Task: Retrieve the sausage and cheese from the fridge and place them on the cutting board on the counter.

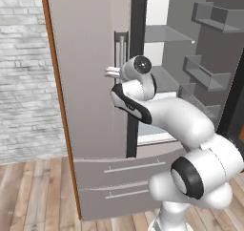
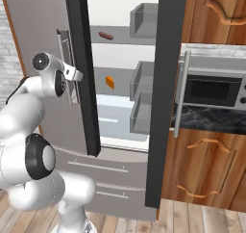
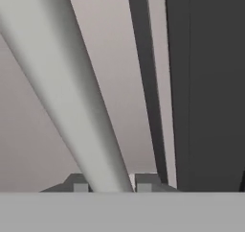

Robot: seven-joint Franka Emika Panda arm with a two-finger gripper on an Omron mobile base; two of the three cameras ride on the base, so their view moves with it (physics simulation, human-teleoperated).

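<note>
Sausage (image 2: 105, 35) and cheese (image 2: 110, 82) sit on fridge (image 1: 95, 106) shelves; your tool (image 3: 111, 185) is clamped on the left door's handle (image 3: 67, 92), apparently to open it.

White glossy arm (image 1: 190, 125), rounded segs, black joint bands, small grey tool (image 1: 112, 72).

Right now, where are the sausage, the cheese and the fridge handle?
sausage (image 2: 105, 35): right base view, its middle.
cheese (image 2: 110, 82): right base view, orange face.
fridge handle (image 3: 72, 92): hand view, bar's middle.
</note>
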